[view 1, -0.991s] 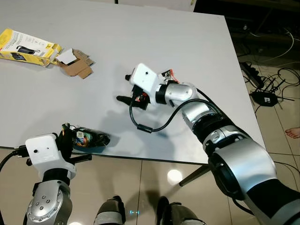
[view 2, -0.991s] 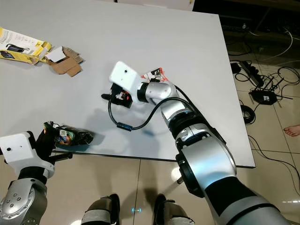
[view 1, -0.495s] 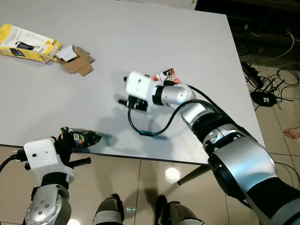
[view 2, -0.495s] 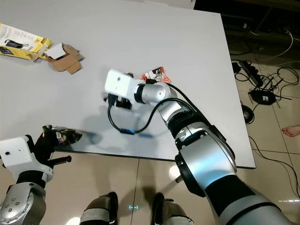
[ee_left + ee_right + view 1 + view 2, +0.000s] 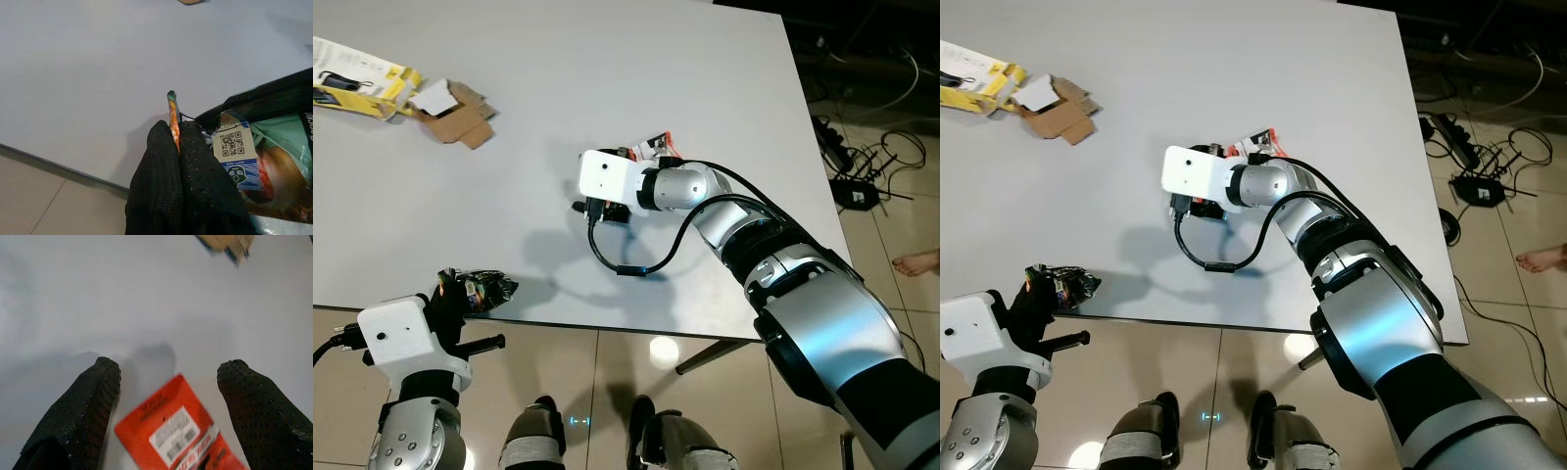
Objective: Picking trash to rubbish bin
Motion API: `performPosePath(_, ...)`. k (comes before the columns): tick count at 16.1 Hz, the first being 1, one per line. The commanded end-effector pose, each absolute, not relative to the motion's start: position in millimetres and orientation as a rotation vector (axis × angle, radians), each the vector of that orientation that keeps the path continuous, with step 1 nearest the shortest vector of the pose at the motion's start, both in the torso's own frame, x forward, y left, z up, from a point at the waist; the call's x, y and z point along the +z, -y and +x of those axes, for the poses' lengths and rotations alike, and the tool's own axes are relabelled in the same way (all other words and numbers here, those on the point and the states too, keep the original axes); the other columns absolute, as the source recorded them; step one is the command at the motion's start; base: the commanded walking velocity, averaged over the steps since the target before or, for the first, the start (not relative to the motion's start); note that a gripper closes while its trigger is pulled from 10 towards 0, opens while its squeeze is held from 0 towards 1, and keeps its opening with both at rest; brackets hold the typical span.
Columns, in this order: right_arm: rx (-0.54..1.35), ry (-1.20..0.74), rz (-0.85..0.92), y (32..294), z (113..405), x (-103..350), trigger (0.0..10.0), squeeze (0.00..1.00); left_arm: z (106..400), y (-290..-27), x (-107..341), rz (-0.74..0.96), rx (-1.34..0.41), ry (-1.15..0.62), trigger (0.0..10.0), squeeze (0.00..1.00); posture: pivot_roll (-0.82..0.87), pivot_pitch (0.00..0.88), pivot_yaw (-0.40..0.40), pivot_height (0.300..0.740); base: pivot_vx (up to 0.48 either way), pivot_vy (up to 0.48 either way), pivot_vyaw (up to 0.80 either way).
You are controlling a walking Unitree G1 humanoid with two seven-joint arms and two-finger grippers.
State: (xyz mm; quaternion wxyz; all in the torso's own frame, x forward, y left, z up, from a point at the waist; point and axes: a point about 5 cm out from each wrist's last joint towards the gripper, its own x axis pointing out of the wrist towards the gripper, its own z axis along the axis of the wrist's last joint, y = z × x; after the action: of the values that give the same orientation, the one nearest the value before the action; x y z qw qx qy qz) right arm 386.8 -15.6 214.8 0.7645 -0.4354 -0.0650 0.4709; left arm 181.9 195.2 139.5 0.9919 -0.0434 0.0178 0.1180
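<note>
L gripper [image 5: 178, 147] clenched on dark snack wrapper [image 5: 478, 291], still at the table [image 5: 548, 98] near edge as 1 s ago. R gripper [image 5: 168, 382] has swung over mid-table, fingers spread apart, red wrapper [image 5: 171, 435] lying between them. Yellow box [image 5: 357, 90] & cardboard scrap [image 5: 455, 116] far-left; wide bare tabletop between.
</note>
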Motion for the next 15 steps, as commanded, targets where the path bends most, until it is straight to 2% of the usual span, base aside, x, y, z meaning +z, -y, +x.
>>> performPosePath(1,0.985,0.102,-0.940,23,390,212,10.0,0.00,179,-194,132,-0.094,0.241,-0.082,10.0,0.00,0.19,0.318,-0.129,0.740,0.000,0.000,0.00)
performPosePath(8,0.900,-0.083,-0.854,41,393,185,10.0,0.00,178,-195,132,-0.091,0.240,-0.086,10.0,0.00,0.20,0.312,-0.128,0.740,0.000,0.000,0.00)
performPosePath(9,0.865,-0.186,-0.714,51,393,172,10.0,0.00,180,-194,131,-0.097,0.234,-0.089,10.0,0.00,0.20,0.304,-0.124,0.740,0.000,0.000,0.00)
performPosePath(11,0.827,-0.267,-0.570,59,391,159,10.0,0.00,183,-193,131,-0.103,0.226,-0.092,10.0,0.00,0.19,0.297,-0.119,0.740,0.000,0.000,0.00)
performPosePath(13,0.801,-0.333,-0.458,67,388,145,10.0,0.00,188,-194,129,-0.126,0.223,-0.097,10.0,0.00,0.19,0.285,-0.111,0.740,0.000,0.000,0.00)
performPosePath(15,0.792,-0.357,-0.423,72,386,139,10.0,0.00,191,-195,129,-0.133,0.221,-0.098,10.0,0.00,0.18,0.273,-0.107,0.740,0.000,0.000,0.00)
